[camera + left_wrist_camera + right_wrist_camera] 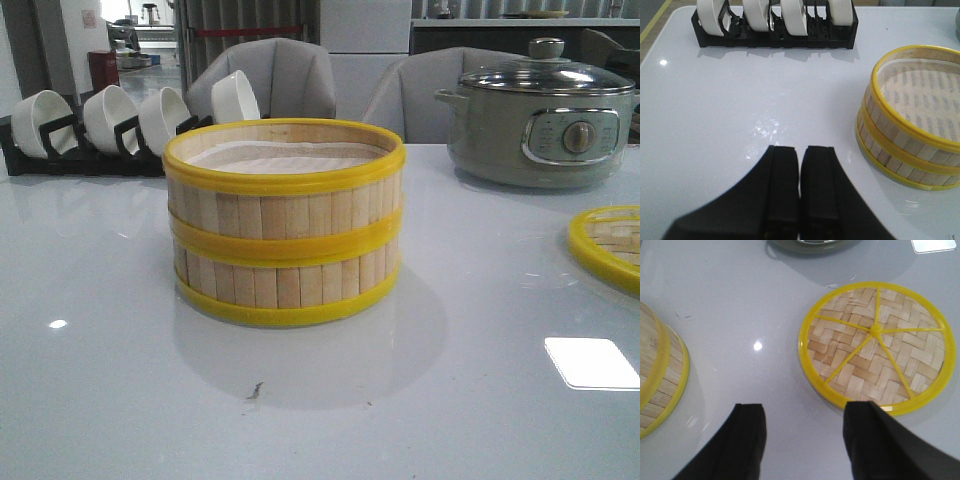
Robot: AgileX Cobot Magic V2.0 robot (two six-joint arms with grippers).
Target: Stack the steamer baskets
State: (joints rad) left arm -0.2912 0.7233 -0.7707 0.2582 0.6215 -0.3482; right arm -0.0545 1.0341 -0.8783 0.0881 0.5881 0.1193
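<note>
The steamer baskets (285, 225) stand stacked one on the other at the centre of the white glossy surface (120, 400). The upper basket sits squarely on the lower; their yellow rims meet in a band at mid-height. A white paper liner (290, 157) shows inside the upper basket.

Left gripper (799, 165): jaws nearly closed, nothing between them. It hangs above bare surface to the left of the stack, apart from it, as the left wrist view shows.

Right gripper (802, 427): jaws spread wide, holding nothing. It hangs above the surface between the stack and the woven bamboo lid (875, 345), touching neither.

The lid lies flat on the surface to the right of the stack, well apart from it. Its yellow rim and spokes face upward.

A grey electric pot (540, 125) with a glass lid stands at the far right. A black rack (60, 150) holding white bowls (110, 118) on edge stands at the far left.
</note>
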